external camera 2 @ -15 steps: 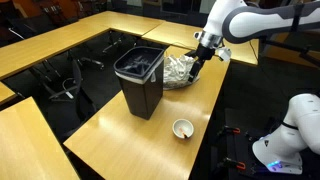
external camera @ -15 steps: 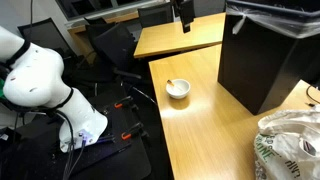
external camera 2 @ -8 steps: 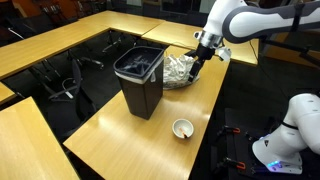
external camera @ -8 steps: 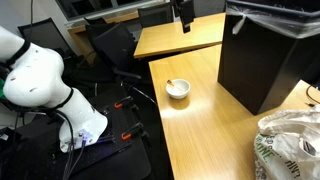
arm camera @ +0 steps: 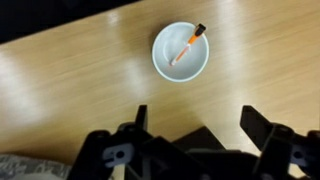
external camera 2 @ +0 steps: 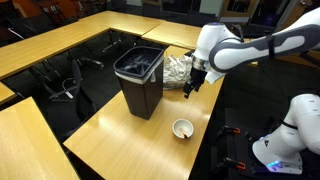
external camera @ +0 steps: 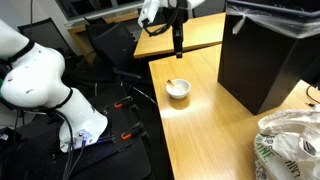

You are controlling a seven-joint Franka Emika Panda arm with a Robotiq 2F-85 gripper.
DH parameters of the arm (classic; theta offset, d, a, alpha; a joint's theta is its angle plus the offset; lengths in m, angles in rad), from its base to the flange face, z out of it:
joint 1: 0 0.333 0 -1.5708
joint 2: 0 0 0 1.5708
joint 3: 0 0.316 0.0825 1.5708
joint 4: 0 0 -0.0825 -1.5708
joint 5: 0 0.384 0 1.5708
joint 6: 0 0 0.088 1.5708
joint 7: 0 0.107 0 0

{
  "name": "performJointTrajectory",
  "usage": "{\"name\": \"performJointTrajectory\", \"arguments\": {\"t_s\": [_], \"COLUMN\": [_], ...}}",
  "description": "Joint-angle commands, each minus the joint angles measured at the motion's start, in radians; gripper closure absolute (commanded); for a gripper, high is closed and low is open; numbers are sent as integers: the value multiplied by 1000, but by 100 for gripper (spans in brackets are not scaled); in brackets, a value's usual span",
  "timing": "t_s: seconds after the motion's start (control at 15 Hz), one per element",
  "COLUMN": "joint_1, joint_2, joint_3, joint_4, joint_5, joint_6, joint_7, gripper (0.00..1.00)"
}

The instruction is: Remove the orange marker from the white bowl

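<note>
The white bowl [arm camera: 180, 52] sits on the light wooden table with the orange marker [arm camera: 187, 44] lying inside it, its tip leaning on the rim. The bowl also shows in both exterior views [external camera: 177, 89] [external camera 2: 182, 128]; the marker is a faint streak in it [external camera: 172, 84]. My gripper [arm camera: 197, 122] is open and empty, its two dark fingers [arm camera: 259, 125] spread wide. It hangs above the table, apart from the bowl, in both exterior views [external camera: 179, 46] [external camera 2: 189, 88].
A tall black box [external camera 2: 140, 78] stands on the table near the bowl; it also shows in an exterior view [external camera: 265, 55]. A crumpled plastic bag [external camera 2: 178, 69] lies behind it, seen close up in an exterior view [external camera: 290, 145]. The table edge [external camera: 158, 105] runs close beside the bowl.
The arm has swung down and toward the bowl; the gripper now hangs lower over the table than before. The bowl and marker have not moved.
</note>
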Motion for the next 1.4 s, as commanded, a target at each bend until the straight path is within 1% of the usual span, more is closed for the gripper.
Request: {"name": "performJointTrajectory", "arguments": {"t_s": [0.0, 0.13, 0.2, 0.4, 0.47, 0.8, 0.93, 1.13, 1.27, 1.33], "joint_1": [0, 16, 21, 35, 36, 34, 38, 41, 45, 45], "joint_2": [116, 197, 233, 286, 296, 366, 396, 437, 463, 482], "joint_3": [60, 82, 87, 80, 76, 69, 65, 57, 55, 60], "joint_4": [-2, 9, 23, 19, 14, -5, -11, -20, -27, -27], "joint_5": [5, 17, 20, 24, 35, 179, 207, 233, 245, 265], "joint_6": [56, 90, 72, 78, 81, 116, 144, 186, 220, 244], "joint_7": [197, 299, 350, 453, 467, 442, 452, 449, 446, 436], "gripper": [0, 0, 0, 0, 0, 0, 4, 5, 3, 4]}}
